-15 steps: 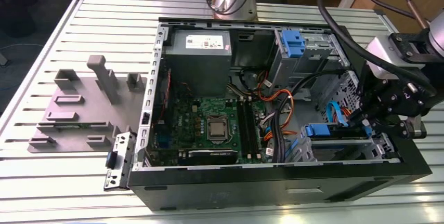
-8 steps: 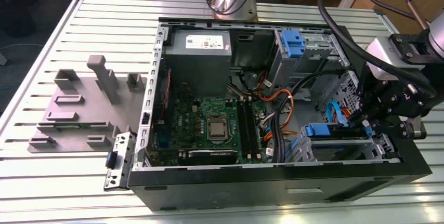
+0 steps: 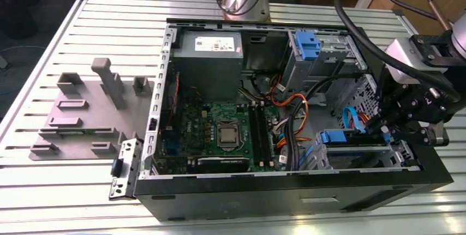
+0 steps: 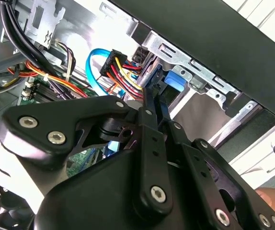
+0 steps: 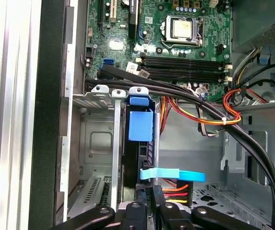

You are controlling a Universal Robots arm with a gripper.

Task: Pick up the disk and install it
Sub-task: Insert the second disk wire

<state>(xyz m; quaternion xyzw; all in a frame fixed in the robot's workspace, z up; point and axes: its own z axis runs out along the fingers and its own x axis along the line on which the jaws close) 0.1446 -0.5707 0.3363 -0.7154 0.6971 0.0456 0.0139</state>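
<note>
Open case [image 3: 291, 188] lying on a slatted table [image 3: 87, 191], motherboard [image 3: 218, 137] facing up, grey power supply [image 3: 211, 49] toward the far end by the arm's base. Disk [image 5: 140, 127] standing on edge in the drive cage [image 5: 97, 139] at the case's near corner on the exterior view's right – blue carrier tab up, showing in the exterior view as a blue block [image 3: 333, 137] in the cage. A second blue tab [image 3: 306, 47] in the upper bay, well apart. Gripper [image 3: 393, 123] hanging over the cage at that same corner; in both wrist views fingers [image 4: 152, 124] drawn close together, flanking a thin black edge just beside the disk's connector end – whether actually clamped on the disk, cannot tell. Blue data cable [image 5: 173, 175] and red-yellow-black power leads [image 5: 176, 191] right at the fingertips [image 5: 149, 201]. Grey fixture [image 3: 87, 115] with upright posts on the table at the exterior view's left.
</note>
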